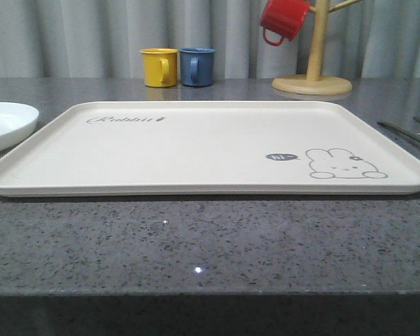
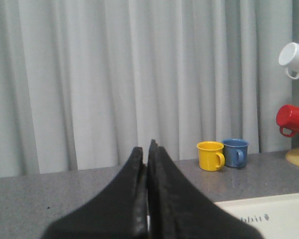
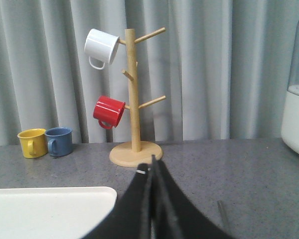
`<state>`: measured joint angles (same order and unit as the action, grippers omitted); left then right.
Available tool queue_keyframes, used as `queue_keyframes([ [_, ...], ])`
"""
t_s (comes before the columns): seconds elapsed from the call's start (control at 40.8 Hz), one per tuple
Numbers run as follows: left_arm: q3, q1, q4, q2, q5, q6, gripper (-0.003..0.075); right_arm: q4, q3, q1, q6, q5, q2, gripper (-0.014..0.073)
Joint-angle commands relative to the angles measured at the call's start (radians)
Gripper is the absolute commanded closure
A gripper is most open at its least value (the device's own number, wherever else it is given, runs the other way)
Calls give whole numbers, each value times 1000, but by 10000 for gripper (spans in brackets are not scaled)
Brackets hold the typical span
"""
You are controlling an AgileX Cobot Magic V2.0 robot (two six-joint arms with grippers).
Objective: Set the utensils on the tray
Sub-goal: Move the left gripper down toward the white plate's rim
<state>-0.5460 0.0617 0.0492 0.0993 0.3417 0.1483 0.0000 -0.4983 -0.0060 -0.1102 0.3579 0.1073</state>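
Cream and bare, one tray (image 1: pixel 196 150) lies flat in the middle of the speckled grey worktop (image 1: pixel 196 241), with a grey rabbit drawing (image 1: pixel 346 164) and a "hi" bubble near its right front corner and "Rabbit" script (image 1: pixel 126 120) at its left rear. We count one white plate (image 1: pixel 7 124) just beside the tray's left edge, cut off by the frame. Off the tray's right side, on the worktop, we make out two thin dark strips of utensils (image 1: pixel 406 133); they are too slim at this angle for us to tell which pieces they are.

Behind the tray stand two mugs side by side, one yellow mug (image 1: pixel 159 67) and one blue mug (image 1: pixel 197 66). On the wooden mug tree (image 3: pixel 134 99) to the right hang two more, one red mug (image 3: pixel 109 112) and one white mug (image 3: pixel 101 47). A white appliance (image 3: pixel 296 99) stands at the far right.

Our left gripper (image 2: pixel 148 149) has its jaws pressed together with nothing between them. Our right gripper (image 3: pixel 152 167) likewise has its jaws closed on nothing.
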Motion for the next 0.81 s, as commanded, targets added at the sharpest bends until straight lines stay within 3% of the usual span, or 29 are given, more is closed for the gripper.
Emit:
queue_keyframes([
  [0.0, -135, -1, 1, 95, 92, -8, 738, -12, -134, -6, 1, 60, 97, 662],
  [0.172, -183, -1, 1, 193, 178, -8, 738, -12, -216, -6, 1, 271, 237, 662],
  [0.613, -69, -1, 1, 267, 189, -8, 738, -12, -178, -6, 10, 312, 364, 651],
  [0.687, -66, -1, 1, 267, 193, -8, 708, -12, -178, -6, 47, 310, 364, 569],
  [0.785, -66, -1, 1, 267, 190, -8, 544, -12, -178, -6, 71, 315, 364, 370],
])
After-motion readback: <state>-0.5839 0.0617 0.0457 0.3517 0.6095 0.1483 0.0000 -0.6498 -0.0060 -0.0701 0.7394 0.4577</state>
